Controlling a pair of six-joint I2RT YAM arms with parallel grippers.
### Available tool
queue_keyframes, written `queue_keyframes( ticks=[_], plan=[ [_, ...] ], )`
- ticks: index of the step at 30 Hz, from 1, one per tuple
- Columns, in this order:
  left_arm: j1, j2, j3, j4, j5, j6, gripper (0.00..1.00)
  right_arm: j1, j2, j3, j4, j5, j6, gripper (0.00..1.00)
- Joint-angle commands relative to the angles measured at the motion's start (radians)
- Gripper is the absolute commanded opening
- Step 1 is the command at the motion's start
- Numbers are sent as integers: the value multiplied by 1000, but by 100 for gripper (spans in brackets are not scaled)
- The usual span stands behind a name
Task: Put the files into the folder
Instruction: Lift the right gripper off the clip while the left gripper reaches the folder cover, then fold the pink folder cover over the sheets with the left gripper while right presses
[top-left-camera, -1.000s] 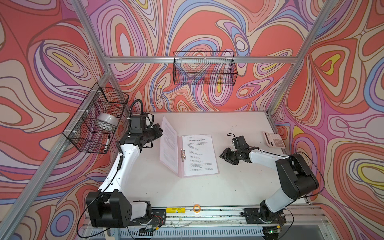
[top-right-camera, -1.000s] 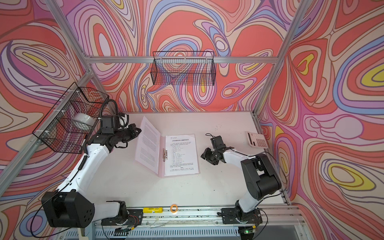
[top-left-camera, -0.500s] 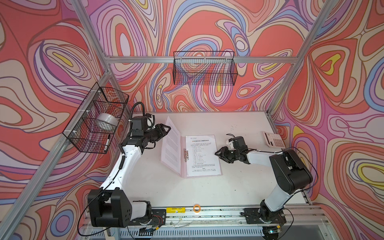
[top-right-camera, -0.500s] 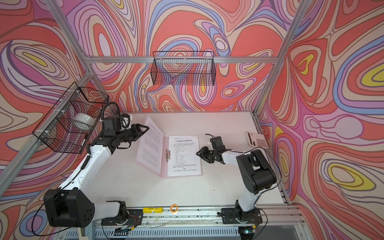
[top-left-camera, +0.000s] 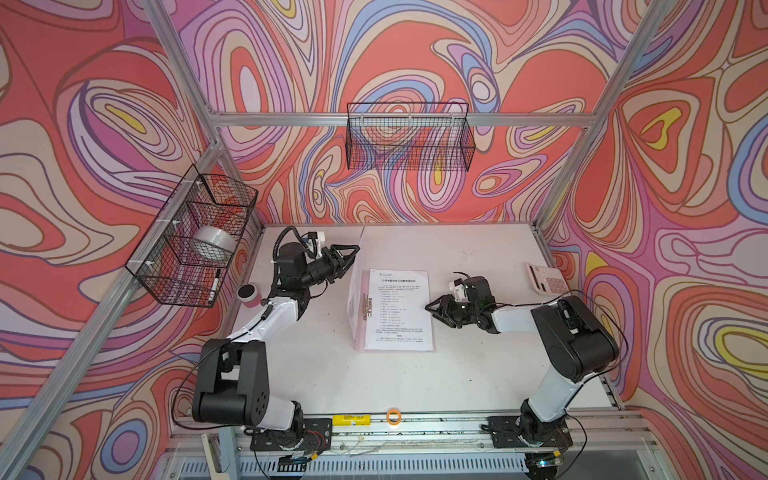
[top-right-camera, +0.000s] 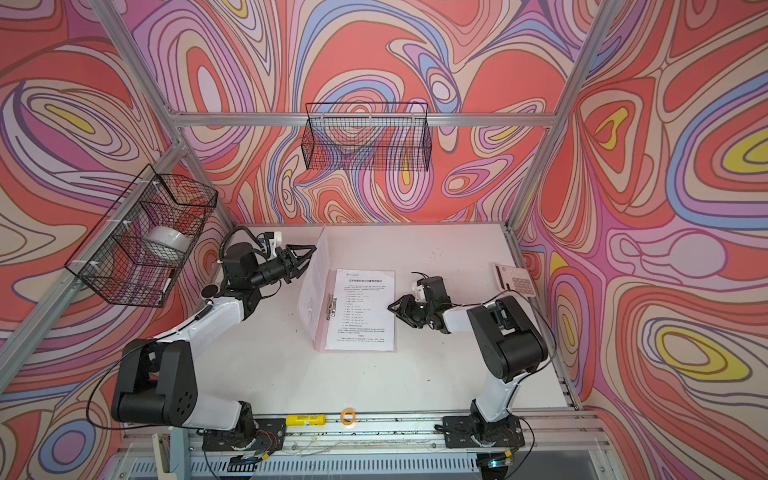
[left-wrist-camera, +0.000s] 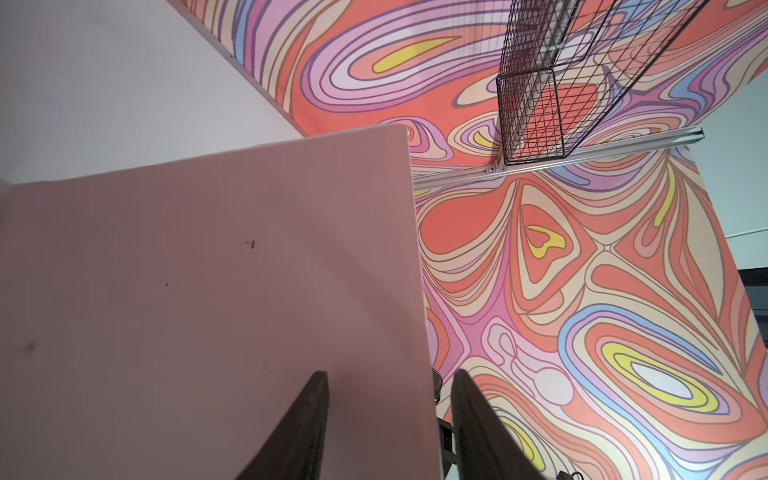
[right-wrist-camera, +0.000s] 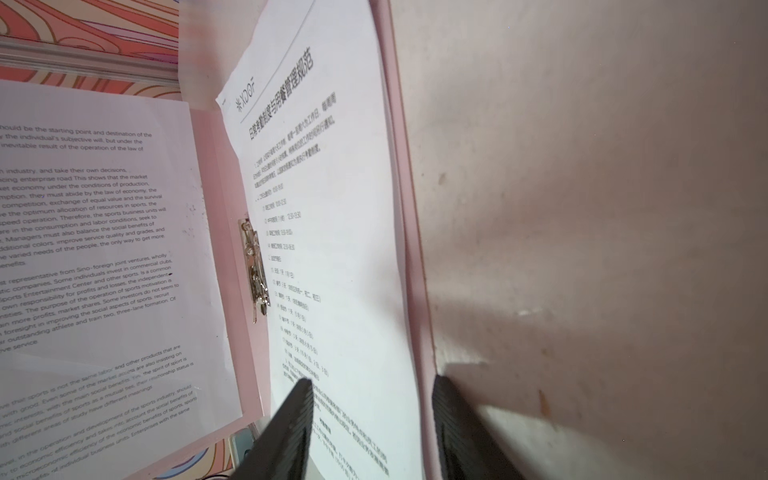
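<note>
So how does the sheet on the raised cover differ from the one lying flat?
Pose: the raised sheet leans up against the folder's lifted cover; the flat sheet lies level. Print: the raised sheet carries dense English paragraphs; the flat sheet has a bold Chinese heading over short listed lines. Both are white, inside the pink folder, either side of its metal clip.

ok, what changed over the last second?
The left pincer opened and advanced toward the folder. Its raised cover stands steeper, edge between the open jaws. The right pincer slid in to the files' right edge, open, straddling it. Files, clip and calculator stayed put.
</note>
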Motion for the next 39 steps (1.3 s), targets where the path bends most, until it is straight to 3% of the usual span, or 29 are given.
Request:
queue_keyframes(
  ticks=[1, 5, 8, 10, 22, 27, 32, 39],
  plan=[
    [-39, 20, -22, 238, 6, -103, 47, 3, 43, -34, -59, 13, 13, 49],
    [-107, -11, -17, 34, -104, 57, 45, 3, 35, -23, -77, 16, 8, 49],
    [-197, -61, 31, -257, -277, 269, 44, 3, 27, -6, -102, 28, -3, 49],
    [-253, -66, 51, -350, -371, 348, 43, 2, 20, 14, -134, 44, -15, 49],
    [-365, 103, 73, -377, -439, 413, 40, -3, -239, 197, -457, 368, -149, 49],
    [-412, 200, 84, -359, -472, 421, 37, -3, -298, 287, -512, 362, -167, 49],
    [-439, 285, 105, -356, -509, 420, 34, 8, -328, 331, -515, 284, -152, 49],
    [-458, 376, 126, -343, -529, 409, 32, 121, -287, 336, -474, 262, -125, 48]
  ],
)
